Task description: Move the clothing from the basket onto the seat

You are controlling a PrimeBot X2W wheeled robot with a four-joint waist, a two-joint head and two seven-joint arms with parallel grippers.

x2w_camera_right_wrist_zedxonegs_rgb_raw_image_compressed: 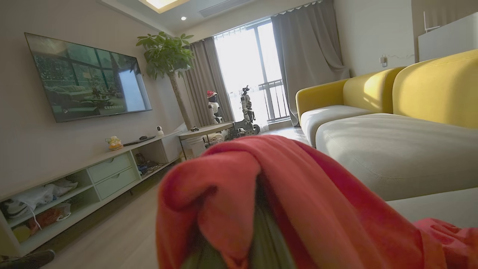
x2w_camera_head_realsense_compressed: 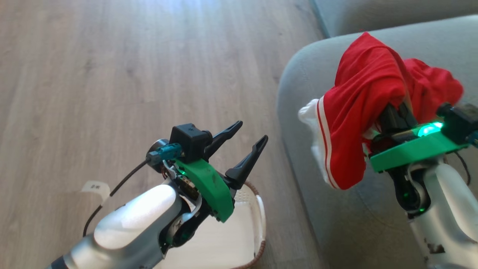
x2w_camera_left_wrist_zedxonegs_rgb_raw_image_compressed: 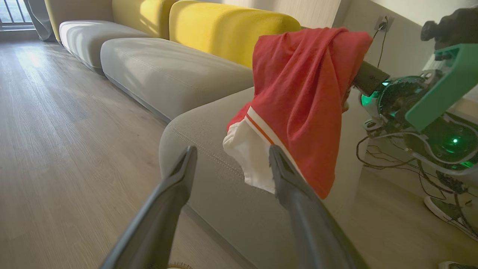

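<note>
Just left of centre in the head view, the left gripper (x2w_camera_head_realsense_compressed: 252, 130) hangs over the basket (x2w_camera_head_realsense_compressed: 259, 209), its two dark fingers spread wide and holding nothing. A black cable (x2w_camera_head_realsense_compressed: 127, 178) with a paper tag runs from its wrist above the wooden floor (x2w_camera_head_realsense_compressed: 112, 74). The basket stands on that floor, just beside the rounded front corner of the seat (x2w_camera_head_realsense_compressed: 317, 194). In the left wrist view, the same fingers frame the seat's stitched edge, with yellow backrests (x2w_camera_left_wrist_zedxonegs_rgb_raw_image_compressed: 224, 30) behind the row of cushions.

Farther right, the clothing (x2w_camera_head_realsense_compressed: 354, 101) is up over the seat. The red garment with a white panel and stripes drapes over the right gripper (x2w_camera_head_realsense_compressed: 396, 112). Its white hem hangs down by the cushion's front edge; whether it touches the fabric cannot be told. A bunch of plain red cloth (x2w_camera_head_realsense_compressed: 433, 84) shows just behind it, and in the right wrist view it appears to lie on the cushion.

The right gripper's fingers are buried under the draped garment, but they are shut and pinch it between them. Beyond the cloth, that view takes in a wall television (x2w_camera_right_wrist_zedxonegs_rgb_raw_image_compressed: 86, 78) and a potted plant (x2w_camera_right_wrist_zedxonegs_rgb_raw_image_compressed: 166, 48).
</note>
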